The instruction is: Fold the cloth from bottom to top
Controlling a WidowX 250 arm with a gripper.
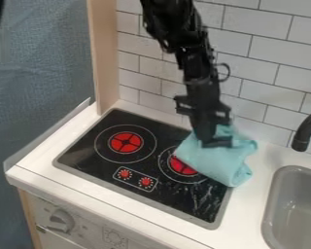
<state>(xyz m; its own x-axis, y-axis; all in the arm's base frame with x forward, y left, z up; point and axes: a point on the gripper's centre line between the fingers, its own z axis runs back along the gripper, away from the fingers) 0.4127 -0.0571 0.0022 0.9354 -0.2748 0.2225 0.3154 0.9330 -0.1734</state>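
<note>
From here I see the black two-finger gripper (216,142) pointing down at the cooktop's (174,199) back right, right at the upper part of the turquoise cloth (217,163). I can't tell whether it's open or gripping. The bunched cloth overlaps the cooktop's right burner (181,167) and spills past its right edge.

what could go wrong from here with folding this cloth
The cloth looks bunched rather than flat, so the fold could come out crooked or lumpy.

It lies partly over a burner and partly on the white counter, so it may catch or shift at the stovetop's edge.

The gripper is at the cloth's upper part, near the tiled wall; pushing much farther that way might bump the tiles.
</note>
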